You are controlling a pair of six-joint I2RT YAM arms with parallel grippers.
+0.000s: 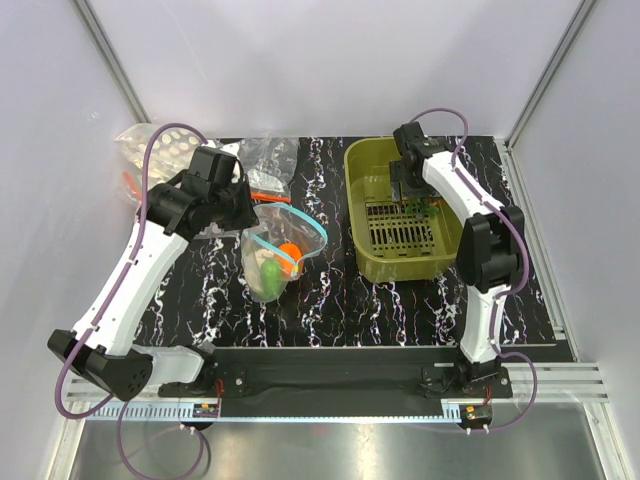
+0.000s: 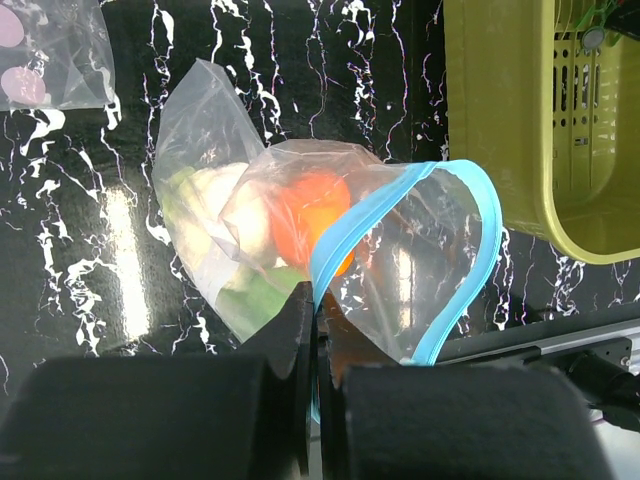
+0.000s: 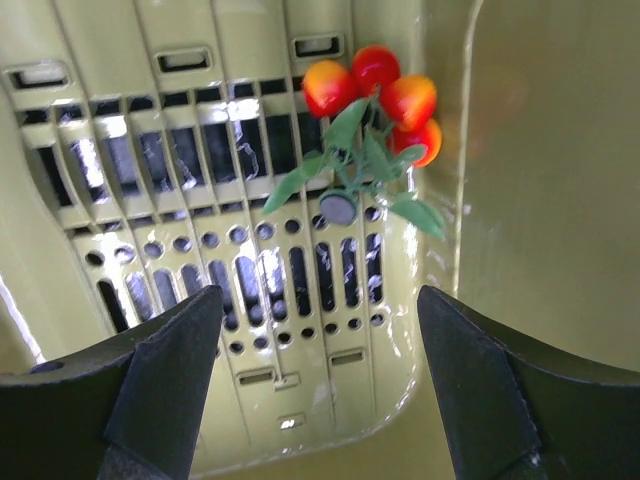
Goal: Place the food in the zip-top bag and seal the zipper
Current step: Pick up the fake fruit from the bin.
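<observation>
On the worktop (image 1: 330, 300) the basket (image 1: 352, 200) sits to the right and the bag (image 1: 275, 255) lies left of it, with an orange piece (image 2: 310, 215) and green and pale ones inside. The left tool (image 2: 315, 330) is clenched on the zipper (image 2: 470, 260), propping the mouth open by one pinch, so it could sag shut. The right tool (image 3: 320, 300) hangs released over the tomato sprig (image 3: 370, 100), which lies close to the basket's wall — a finger may strike that wall, or nip only leaves and drop it
</observation>
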